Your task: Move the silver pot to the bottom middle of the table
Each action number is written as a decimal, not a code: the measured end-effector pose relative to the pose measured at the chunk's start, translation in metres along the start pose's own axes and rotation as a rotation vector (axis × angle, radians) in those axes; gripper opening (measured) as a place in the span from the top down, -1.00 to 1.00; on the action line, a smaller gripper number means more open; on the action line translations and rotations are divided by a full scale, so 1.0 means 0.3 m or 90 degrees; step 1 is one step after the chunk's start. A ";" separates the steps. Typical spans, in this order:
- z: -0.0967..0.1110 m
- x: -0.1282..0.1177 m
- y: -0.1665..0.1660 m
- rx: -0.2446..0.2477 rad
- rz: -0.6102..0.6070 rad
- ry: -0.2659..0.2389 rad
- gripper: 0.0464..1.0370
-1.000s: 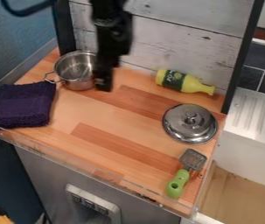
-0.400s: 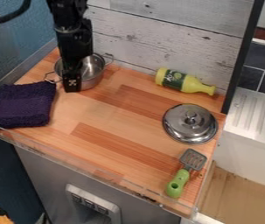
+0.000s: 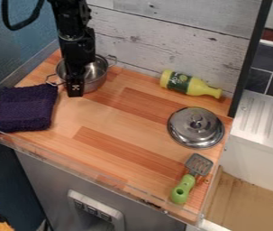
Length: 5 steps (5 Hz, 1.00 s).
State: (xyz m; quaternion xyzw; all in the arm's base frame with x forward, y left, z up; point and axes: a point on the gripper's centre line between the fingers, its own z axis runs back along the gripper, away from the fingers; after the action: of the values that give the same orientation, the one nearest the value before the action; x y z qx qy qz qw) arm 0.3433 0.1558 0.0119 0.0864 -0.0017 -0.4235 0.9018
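Step in hand looks like getting a grip on the silver pot (image 3: 96, 76). Pot is upright at upper left of frame, on the wooden table (image 3: 117, 128), near the back boards (image 3: 162, 43). Gripper (image 3: 75, 87) hangs down at the pot's near side, overlapping it in view; can't tell how far open it is or whether it has hold of anything. Move itself not done. Next: secure wall or rim, then bring pot to lower middle of the tabletop, clear of the purple cloth (image 3: 23, 108).
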 end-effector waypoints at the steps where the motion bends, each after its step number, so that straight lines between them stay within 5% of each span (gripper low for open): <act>1: -0.025 0.008 0.008 0.037 -0.005 -0.014 -0.25; 2: -0.032 0.014 -0.004 0.038 -0.022 -0.009 0.39; 3: -0.045 0.036 -0.035 0.039 -0.058 -0.037 0.79; 5: 0.018 0.051 -0.083 0.053 -0.081 -0.049 0.93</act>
State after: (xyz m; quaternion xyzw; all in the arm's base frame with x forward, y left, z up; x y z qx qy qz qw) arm 0.3338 0.1277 0.0123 0.1072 -0.0487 -0.4827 0.8678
